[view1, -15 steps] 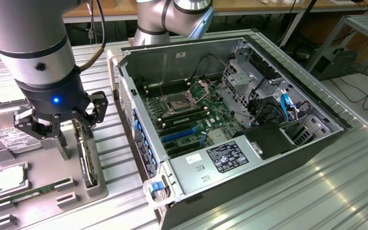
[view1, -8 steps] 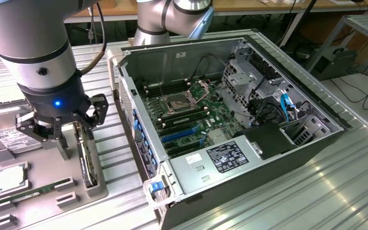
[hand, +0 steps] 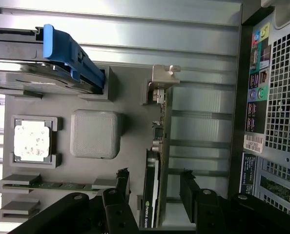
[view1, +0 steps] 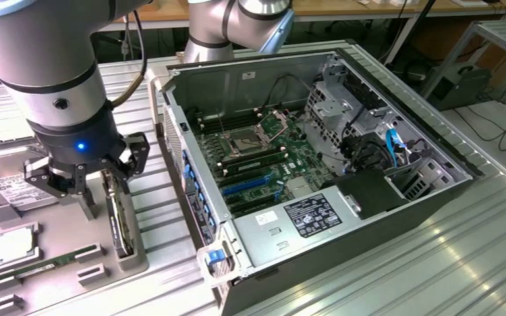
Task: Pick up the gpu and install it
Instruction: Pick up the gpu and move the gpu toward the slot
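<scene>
The gpu (view1: 123,227) stands on edge in a slot of the grey holder tray (view1: 64,227), at the exterior view's left. It is a thin dark card with a pale metal bracket (hand: 163,80) at one end. My gripper (view1: 103,197) hangs just above it, open. In the wrist view the gpu (hand: 154,165) runs edge-on between my gripper's (hand: 155,185) two dark fingers, one finger (hand: 123,183) on each side, with a gap to the card on both sides. Nothing is held.
The open computer case (view1: 429,138) lies at the exterior view's right, with the motherboard and blue expansion slots (view1: 244,187) exposed. The tray also holds a hard drive (hand: 47,78) with a blue clip, a processor (hand: 32,141) and a green memory stick (hand: 52,185).
</scene>
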